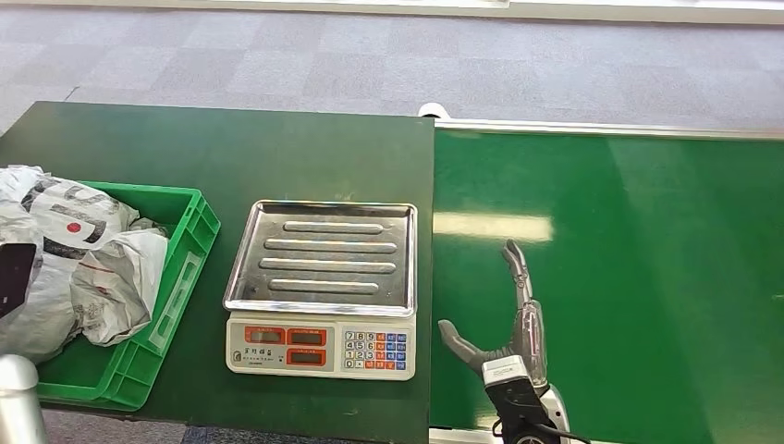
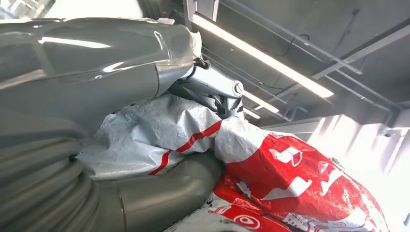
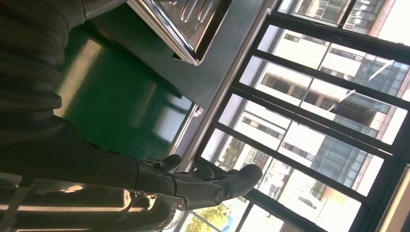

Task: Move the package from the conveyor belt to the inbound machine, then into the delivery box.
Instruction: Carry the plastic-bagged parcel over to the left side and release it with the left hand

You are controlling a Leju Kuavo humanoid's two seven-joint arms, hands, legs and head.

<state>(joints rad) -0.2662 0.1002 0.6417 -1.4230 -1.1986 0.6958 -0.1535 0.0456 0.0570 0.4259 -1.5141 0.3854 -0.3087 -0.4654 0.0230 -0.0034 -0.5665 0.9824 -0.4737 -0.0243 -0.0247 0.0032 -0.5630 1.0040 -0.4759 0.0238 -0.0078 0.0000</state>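
A crumpled grey-white package (image 1: pixel 88 254) with red and black print lies in the green delivery box (image 1: pixel 189 254) at the left of the table. My left hand (image 2: pixel 92 82) grips the package (image 2: pixel 154 135), which is bunched between the thick thumb and the fingers. The dark back of that hand (image 1: pixel 13 277) shows at the frame's left edge. The inbound machine, a scale with a steel tray (image 1: pixel 322 254), is bare. My right hand (image 1: pixel 511 324) hovers open over the green conveyor belt (image 1: pixel 638 277), fingers stretched forward, holding nothing.
A red and white printed bag (image 2: pixel 300 181) lies against the gripped package. The scale's keypad (image 1: pixel 374 350) faces me. The dark green table (image 1: pixel 231 148) meets the belt at a straight seam. Grey carpet lies beyond.
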